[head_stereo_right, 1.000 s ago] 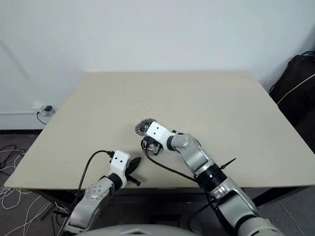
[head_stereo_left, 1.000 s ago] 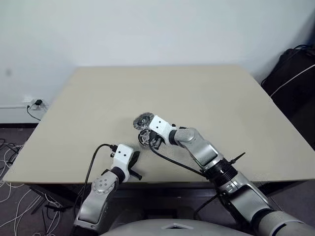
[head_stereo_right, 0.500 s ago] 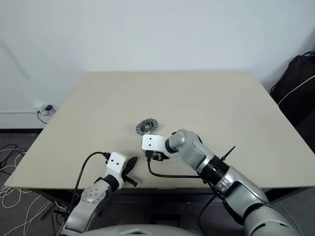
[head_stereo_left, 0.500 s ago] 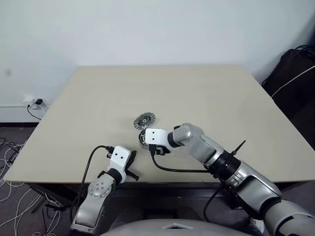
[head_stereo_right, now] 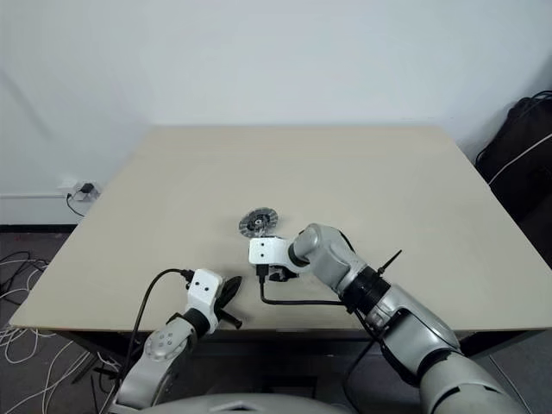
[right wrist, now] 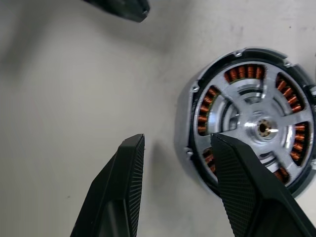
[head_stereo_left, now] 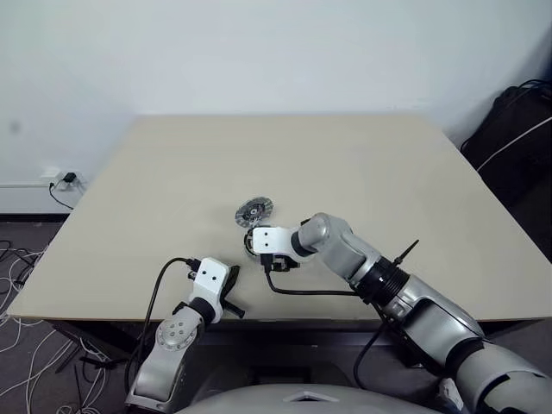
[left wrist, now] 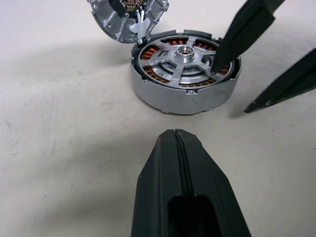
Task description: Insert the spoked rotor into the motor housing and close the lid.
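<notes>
The motor housing (left wrist: 185,96), a round silver body with coppery windings, stands on the table near its front edge. The spoked rotor (right wrist: 259,128) lies inside it, silver spokes over the windings. My right gripper (right wrist: 177,143) is open and straddles the housing wall: one finger (left wrist: 242,34) rests on the rotor's face, the other (left wrist: 286,84) is outside, just above the table. The silvery ribbed lid (head_stereo_left: 254,210) lies just behind the housing. My left gripper (left wrist: 175,138) is shut and empty, pointing at the housing from a short way off.
The beige table (head_stereo_left: 362,164) is bare behind the parts. The housing is a hand's width from the front edge. A black bag (head_stereo_left: 517,129) stands off the table's right side, and cables with a power strip (head_stereo_left: 59,183) lie on the floor at left.
My right wrist has rolled and swung leftward, bringing the gripper down across the housing with its fingers spread wider. The left arm, housing and lid stayed put.
</notes>
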